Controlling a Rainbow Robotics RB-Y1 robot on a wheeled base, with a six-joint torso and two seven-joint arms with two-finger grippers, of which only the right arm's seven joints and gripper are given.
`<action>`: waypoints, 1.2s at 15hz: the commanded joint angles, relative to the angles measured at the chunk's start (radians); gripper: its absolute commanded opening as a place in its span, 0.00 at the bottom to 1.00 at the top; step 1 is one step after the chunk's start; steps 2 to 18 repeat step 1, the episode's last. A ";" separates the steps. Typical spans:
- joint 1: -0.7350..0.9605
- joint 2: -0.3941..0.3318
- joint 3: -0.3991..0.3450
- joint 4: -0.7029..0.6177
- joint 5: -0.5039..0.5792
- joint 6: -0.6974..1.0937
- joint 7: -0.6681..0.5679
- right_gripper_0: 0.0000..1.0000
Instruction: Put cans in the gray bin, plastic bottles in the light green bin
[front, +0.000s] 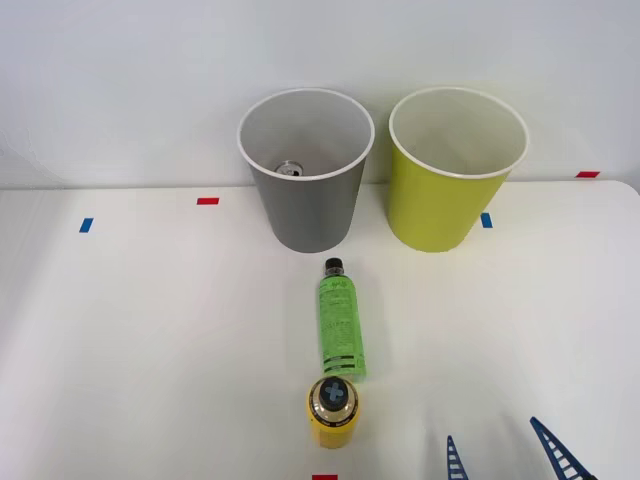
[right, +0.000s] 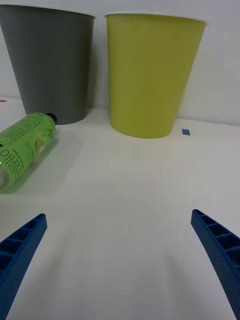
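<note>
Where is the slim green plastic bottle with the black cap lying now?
In the front view, the slim green plastic bottle lies on its side near the table's middle, its black cap toward the round gray bin, its base beside a yellow upright container.

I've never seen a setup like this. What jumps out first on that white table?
Two tall round bins stand side by side at the back: a gray bin with a can's silver lid showing at its bottom, and a lime-green bin to its right. In front, a bright-green plastic bottle lies on its side, black cap pointing at the gray bin, with a yellow bottle just below it. The blue ribbed tool waits open nearby.
</note>
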 joint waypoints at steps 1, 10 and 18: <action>0.000 0.000 0.000 0.000 0.000 0.000 0.000 1.00; 0.000 0.000 0.000 0.000 0.000 0.000 0.000 1.00; 0.000 0.000 0.000 0.000 0.000 0.000 0.000 1.00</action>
